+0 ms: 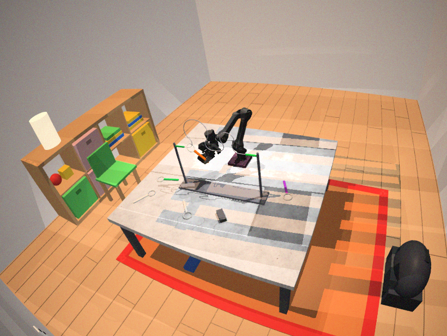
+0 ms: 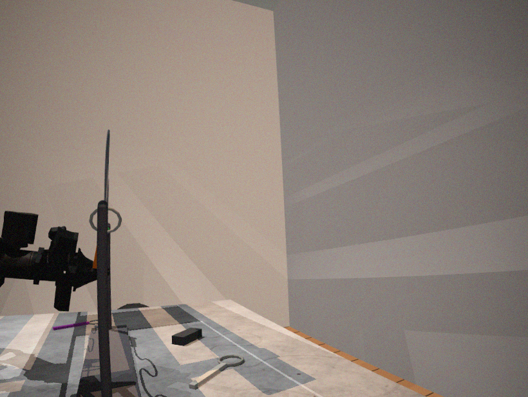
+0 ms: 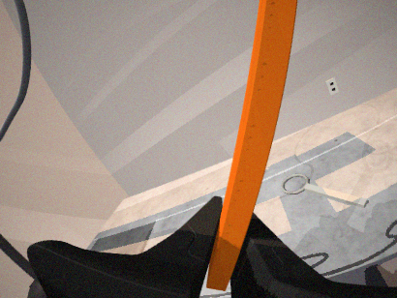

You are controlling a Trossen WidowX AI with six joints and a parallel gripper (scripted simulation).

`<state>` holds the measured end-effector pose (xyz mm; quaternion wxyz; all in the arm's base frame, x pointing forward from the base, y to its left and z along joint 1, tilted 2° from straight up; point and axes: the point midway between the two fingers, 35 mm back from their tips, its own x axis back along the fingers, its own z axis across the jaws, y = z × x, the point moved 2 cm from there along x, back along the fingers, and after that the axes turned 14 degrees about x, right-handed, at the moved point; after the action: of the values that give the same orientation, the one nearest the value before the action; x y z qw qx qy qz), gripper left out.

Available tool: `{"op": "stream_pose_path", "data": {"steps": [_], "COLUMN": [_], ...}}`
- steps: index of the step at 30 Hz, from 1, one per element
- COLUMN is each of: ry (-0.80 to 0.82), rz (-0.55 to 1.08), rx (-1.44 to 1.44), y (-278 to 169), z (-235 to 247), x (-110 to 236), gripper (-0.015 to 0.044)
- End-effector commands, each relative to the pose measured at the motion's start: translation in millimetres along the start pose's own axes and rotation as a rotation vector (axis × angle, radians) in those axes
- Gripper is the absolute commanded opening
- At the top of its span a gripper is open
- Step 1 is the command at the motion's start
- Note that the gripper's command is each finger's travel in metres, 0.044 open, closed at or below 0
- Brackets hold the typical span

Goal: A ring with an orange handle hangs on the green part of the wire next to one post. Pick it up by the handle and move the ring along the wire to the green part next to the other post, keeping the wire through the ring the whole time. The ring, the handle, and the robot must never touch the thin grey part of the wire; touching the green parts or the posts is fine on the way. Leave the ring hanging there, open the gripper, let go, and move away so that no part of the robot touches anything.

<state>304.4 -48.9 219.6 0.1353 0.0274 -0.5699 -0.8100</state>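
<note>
- Black parallel-jaw gripper (image 3: 222,253) clamped on the flat matte orange handle (image 3: 260,112), near its lower end.
- Thin grey metal ring (image 2: 105,220) sits up around the wire beside the dark round post (image 2: 103,299) top, by the table's far left edge.
- The exterior view shows the ring face-on; the top view shows the looping grey wire (image 1: 190,124).

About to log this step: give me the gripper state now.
Gripper: shut on the orange handle, fingers clamping its lower end.
</note>
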Motion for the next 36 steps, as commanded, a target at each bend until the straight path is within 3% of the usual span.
{"op": "stream_pose_path", "data": {"steps": [1,28,36], "ry": [0.026,0.248,0.304], "rz": [0.027,0.275,0.264], "rx": [-0.055,-0.484,-0.641], "y": [8,53,71], "z": [12,63,78], "x": [7,47,50], "gripper": [-0.015,-0.015,-0.015]}}
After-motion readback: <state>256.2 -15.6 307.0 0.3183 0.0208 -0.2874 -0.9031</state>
